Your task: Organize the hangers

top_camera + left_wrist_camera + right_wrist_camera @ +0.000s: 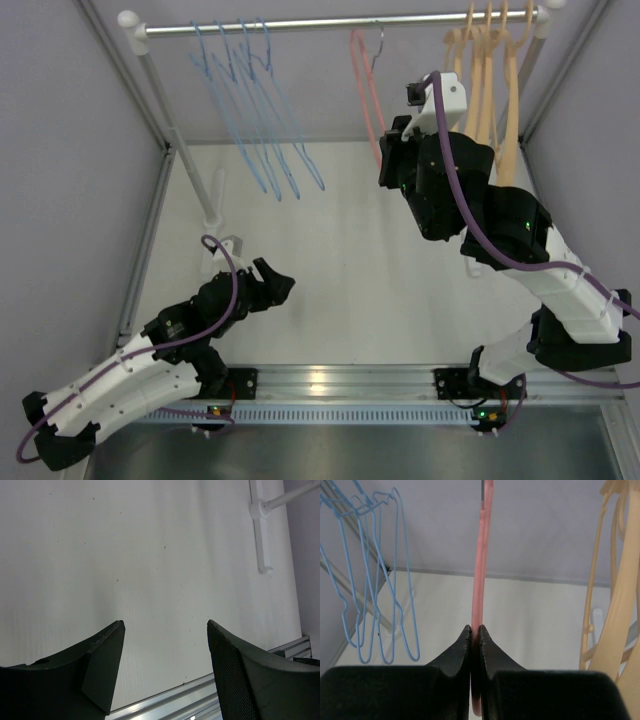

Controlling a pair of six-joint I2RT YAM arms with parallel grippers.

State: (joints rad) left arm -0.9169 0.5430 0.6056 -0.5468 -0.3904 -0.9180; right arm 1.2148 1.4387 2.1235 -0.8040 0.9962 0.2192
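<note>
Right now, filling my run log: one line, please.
left gripper: open, empty; right gripper: shut on pink hanger; hanger: on rail

You'll see both arms built alike: white shells near the base, black housings further out. Your left arm [130, 375] has rows of small dark dots along its white shell. A purple cable [455, 190] loops along each arm. Green lights [403, 184] glow on the right arm [560, 280]. The left gripper [165, 625] has matte black fingers [240, 670], one finely dotted inside.
</note>
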